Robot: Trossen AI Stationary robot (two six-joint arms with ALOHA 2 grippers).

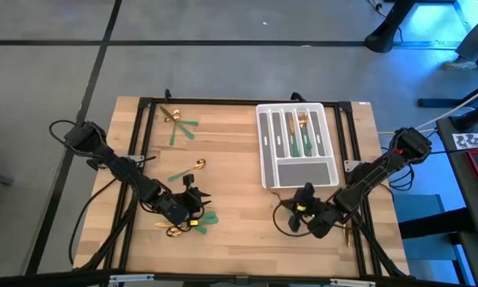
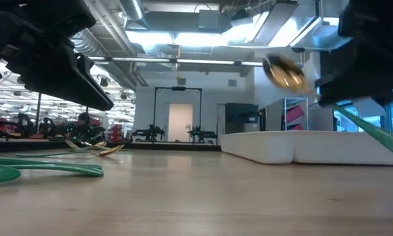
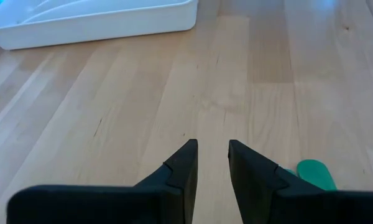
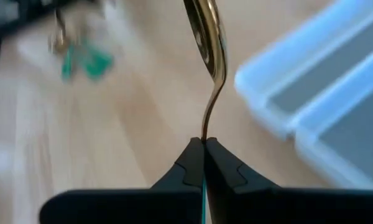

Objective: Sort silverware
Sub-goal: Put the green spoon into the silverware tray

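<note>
Gold catches the light as the right end effector (image 4: 204,149), fingers pressed tight on the neck of a spoon (image 4: 206,37), holds it off the wooden surface (image 1: 239,215) just in front of the tray (image 1: 268,171), bowl pointing ahead and green handle trailing behind, a pinch at the thin neck that likely keeps the piece level for lowering into a slot. The left end effector (image 3: 211,163) hovers near the front left, fingers slightly apart and gripping nothing, with a green handle (image 3: 315,172) just beside it, seemingly poised over the pieces by the front edge. More silverware (image 1: 179,123) lies scattered at the far left corner and mid-left, while a few sorted pieces (image 1: 301,131) already rest in the tray's long slots
</note>
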